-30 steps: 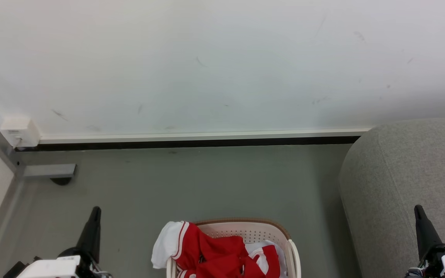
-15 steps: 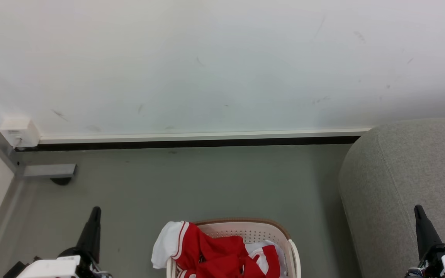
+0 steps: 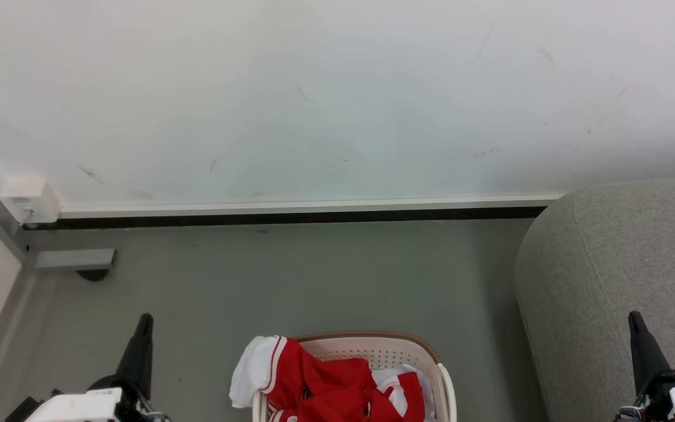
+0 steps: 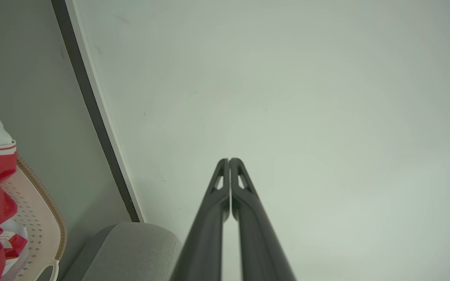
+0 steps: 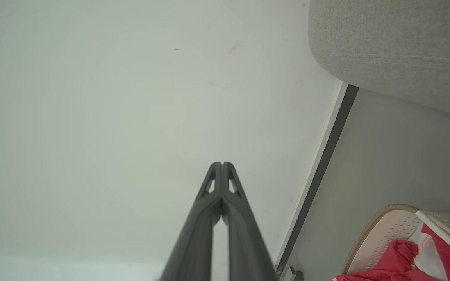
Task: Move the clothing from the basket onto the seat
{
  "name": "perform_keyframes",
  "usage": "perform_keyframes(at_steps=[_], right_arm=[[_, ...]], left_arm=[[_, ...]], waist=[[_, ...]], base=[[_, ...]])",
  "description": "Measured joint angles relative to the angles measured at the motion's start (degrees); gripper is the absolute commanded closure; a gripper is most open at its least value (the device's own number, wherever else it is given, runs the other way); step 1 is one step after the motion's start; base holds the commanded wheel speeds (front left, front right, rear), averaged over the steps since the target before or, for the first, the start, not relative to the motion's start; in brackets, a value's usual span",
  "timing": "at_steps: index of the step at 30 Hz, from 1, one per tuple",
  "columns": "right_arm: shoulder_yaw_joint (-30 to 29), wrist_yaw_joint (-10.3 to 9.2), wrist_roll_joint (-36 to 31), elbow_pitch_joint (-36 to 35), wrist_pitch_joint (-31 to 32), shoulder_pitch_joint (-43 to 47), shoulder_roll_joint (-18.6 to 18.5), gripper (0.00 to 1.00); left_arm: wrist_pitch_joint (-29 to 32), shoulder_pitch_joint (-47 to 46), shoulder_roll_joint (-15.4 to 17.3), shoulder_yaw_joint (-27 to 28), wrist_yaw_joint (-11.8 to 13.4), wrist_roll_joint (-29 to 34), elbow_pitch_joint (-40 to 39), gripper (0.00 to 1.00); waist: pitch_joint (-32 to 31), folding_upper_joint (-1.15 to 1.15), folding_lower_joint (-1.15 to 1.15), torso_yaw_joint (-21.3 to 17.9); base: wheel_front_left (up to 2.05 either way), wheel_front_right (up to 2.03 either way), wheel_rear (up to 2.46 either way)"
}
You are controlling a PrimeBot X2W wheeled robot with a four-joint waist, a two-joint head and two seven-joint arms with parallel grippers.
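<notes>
At six o'clock, clothing (image 3: 326, 387) overhung the basket (image 3: 381, 350); a snag could tip it, left gripper (image 3: 145, 319) and right gripper (image 3: 634, 317) closed, empty.

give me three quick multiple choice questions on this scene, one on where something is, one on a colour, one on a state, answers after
1. Where does the basket stand?
A) on the floor, to the left of the seat
B) on top of the seat
C) on a table

2. What colour is most of the clothing?
A) blue
B) black
C) red, with white parts

3. How are the left gripper and the right gripper?
A) both wide open
B) both shut, holding nothing
C) left shut on the clothing

Answers:
1 A: the head view shows the basket on the floor with the seat off to its right.
2 C: red fabric with white parts lies in the basket and hangs over its rim.
3 B: each wrist view shows that gripper's two fingers pressed together with nothing between them.
</notes>
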Motion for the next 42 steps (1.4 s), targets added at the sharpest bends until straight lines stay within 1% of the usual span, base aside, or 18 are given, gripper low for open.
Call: perform_keyframes(at_steps=[42], right_arm=[[0.0, 0.0, 0.0, 0.0, 0.0, 0.0, 0.0, 1.0]], left_arm=[[0.0, 0.0, 0.0, 0.0, 0.0, 0.0, 0.0, 1.0]], waist=[[0.0, 0.0, 0.0, 0.0]], base=[[0.0, 0.0, 0.0]])
